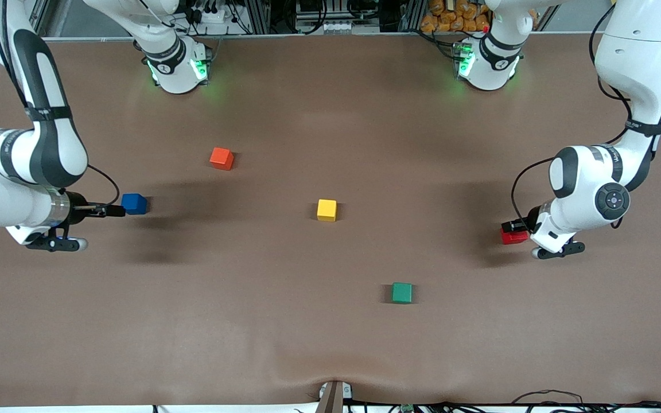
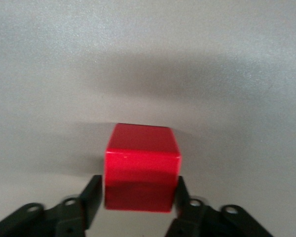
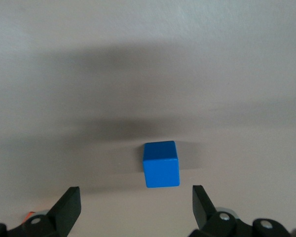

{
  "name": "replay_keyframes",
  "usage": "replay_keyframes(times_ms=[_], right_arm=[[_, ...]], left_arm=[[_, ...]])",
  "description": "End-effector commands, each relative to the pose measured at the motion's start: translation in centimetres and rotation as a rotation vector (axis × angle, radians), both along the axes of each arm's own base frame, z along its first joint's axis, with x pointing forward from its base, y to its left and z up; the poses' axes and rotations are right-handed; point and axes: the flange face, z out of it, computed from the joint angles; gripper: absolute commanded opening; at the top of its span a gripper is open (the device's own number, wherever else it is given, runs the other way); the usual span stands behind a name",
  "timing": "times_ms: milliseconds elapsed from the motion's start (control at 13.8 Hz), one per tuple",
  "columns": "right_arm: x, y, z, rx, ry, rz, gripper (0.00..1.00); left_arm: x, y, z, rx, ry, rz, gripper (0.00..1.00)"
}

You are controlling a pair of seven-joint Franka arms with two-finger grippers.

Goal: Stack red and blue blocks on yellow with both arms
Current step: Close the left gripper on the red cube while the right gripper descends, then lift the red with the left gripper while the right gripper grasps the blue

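Left gripper (image 2: pixel 137 197) fingers were closing on the red block (image 2: pixel 142 168) at table level; right gripper (image 3: pixel 137 207) gaped wide — blue block (image 3: pixel 161 164) ahead of its fingers, ungrasped; yellow cube (image 1: pixel 326 210) stood bare mid-table — no stacking done.

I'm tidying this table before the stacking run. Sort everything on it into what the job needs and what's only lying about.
Needed:
- small matte red cube, between the jaws of the left pincer
- small matte blue cube, under the open right pincer
- small matte yellow cube, mid-table

Lying about:
- orange-red cube
- green cube
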Motion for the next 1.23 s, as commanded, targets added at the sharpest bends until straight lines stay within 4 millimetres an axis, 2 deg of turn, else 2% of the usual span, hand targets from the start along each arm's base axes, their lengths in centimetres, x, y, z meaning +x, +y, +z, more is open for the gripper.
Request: replay_keyframes(times_ms=[0, 73, 291, 508, 726, 872, 1017, 1162], right_arm=[[-0.6, -1.5, -2.7, 0.007, 0.014, -0.019, 1.0], [-0.9, -1.3, -3.3, 0.007, 0.014, -0.016, 1.0], [-2.0, -1.0, -5.7, 0.001, -0.027, 0.015, 1.0], [-2.5, -1.4, -6.7, 0.03, -0.018, 0.099, 1.0], [-3.7, -1.5, -8.2, 0.034, 0.0, 0.094, 1.0], [-4.7, -1.9, -9.2, 0.035, 0.006, 0.085, 1.0], [-5.4, -2.7, -9.9, 0.039, 0.003, 0.06, 1.0], [-5.6, -2.7, -10.2, 0.04, -0.002, 0.059, 1.0]], left_arm=[[0.7, -1.6, 0.7, 0.0, -0.018, -0.017, 0.0], [0.9, -1.9, 1.8, 0.004, -0.03, -0.023, 0.0], [1.0, -2.7, 6.7, 0.012, -0.045, -0.04, 0.0], [0.5, -3.8, 10.5, 0.017, -0.05, -0.062, 0.0], [-0.1, -6.2, 13.8, 0.021, -0.062, -0.049, 0.0], [-0.6, -8.7, 15.3, 0.02, -0.061, -0.04, 0.0], [-0.6, -10.0, 16.2, 0.022, -0.034, -0.04, 0.0], [-1.1, -11.3, 16.5, 0.021, -0.021, -0.053, 0.0]])
